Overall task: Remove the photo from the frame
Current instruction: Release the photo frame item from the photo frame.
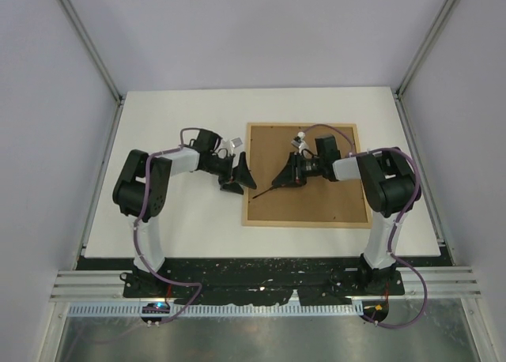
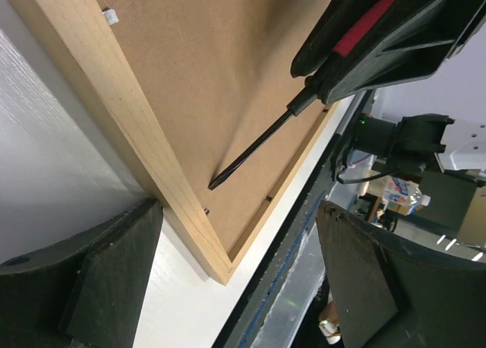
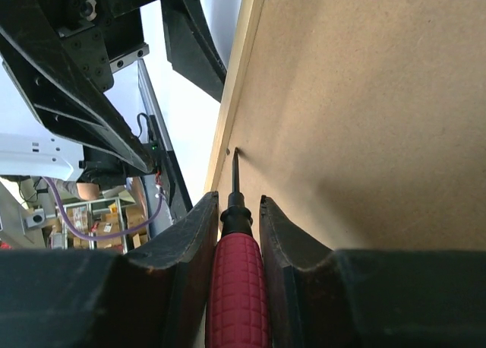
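Clamping a red-handled screwdriver [image 3: 238, 279] tight between its two fingers, the right hand [image 1: 285, 177] hangs low over the frame [image 1: 304, 224] and points leftward. The dark shaft slants down toward the brown fibreboard back [image 1: 316, 205], and its tip sits just beside the inner side of the left wood strip, close to a small dark tab [image 3: 228, 152]. Whether the tip touches the board cannot be told. Facing it from the other side, the left hand [image 1: 240, 175] has its fingers spread wide with nothing between them. It hovers at the frame's left strip, partly over the white worktop [image 1: 174, 117]. A small metal clip [image 2: 110, 15] shows farther along that same strip in the left wrist view. The frame lies flat with its back upward on the right half of the worktop. The photo is hidden from every view beneath that back.
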`<action>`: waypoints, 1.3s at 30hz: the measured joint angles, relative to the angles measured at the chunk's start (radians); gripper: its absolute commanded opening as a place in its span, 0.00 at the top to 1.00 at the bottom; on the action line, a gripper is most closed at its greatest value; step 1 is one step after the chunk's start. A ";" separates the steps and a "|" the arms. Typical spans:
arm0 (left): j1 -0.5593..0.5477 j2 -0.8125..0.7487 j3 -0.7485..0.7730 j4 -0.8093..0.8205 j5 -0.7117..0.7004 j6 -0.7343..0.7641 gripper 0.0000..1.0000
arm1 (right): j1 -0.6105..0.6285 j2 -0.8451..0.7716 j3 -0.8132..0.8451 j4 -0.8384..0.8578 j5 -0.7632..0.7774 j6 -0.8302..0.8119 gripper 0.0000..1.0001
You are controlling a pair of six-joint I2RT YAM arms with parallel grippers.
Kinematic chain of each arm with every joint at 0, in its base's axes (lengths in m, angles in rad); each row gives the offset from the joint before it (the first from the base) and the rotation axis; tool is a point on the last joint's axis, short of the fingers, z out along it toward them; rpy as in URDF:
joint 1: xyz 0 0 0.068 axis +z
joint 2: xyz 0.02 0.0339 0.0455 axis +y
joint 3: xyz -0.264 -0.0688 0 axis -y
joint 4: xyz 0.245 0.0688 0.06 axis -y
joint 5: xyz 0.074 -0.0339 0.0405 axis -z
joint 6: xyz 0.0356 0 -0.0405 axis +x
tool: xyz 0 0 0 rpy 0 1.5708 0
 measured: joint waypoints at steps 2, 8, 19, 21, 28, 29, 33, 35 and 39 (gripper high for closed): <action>0.002 0.000 -0.018 0.034 0.018 -0.028 0.13 | 0.003 0.000 -0.018 0.026 -0.011 -0.002 0.92; 0.007 -0.007 -0.050 0.094 0.033 -0.083 0.13 | 0.013 0.000 -0.036 0.082 -0.019 -0.005 0.92; 0.006 -0.011 -0.066 0.118 0.016 -0.113 0.22 | 0.019 0.000 -0.036 0.071 -0.045 -0.039 0.92; 0.006 -0.011 -0.066 0.115 0.005 -0.114 0.26 | 0.015 0.000 -0.036 0.058 -0.053 -0.049 0.92; 0.005 -0.011 -0.061 0.091 -0.042 -0.117 0.32 | 0.011 0.000 -0.036 0.042 -0.061 -0.059 0.92; 0.005 -0.011 -0.057 0.082 -0.050 -0.118 0.34 | 0.011 0.000 -0.036 0.042 -0.061 -0.059 0.92; 0.002 -0.008 -0.035 0.042 -0.087 -0.123 0.39 | 0.011 0.000 -0.036 0.044 -0.060 -0.058 0.92; -0.001 -0.003 -0.023 0.021 -0.106 -0.125 0.44 | 0.012 0.000 -0.037 0.047 -0.059 -0.058 0.92; -0.003 0.007 -0.006 -0.008 -0.134 -0.128 0.51 | 0.018 0.000 -0.041 0.062 -0.057 -0.051 0.92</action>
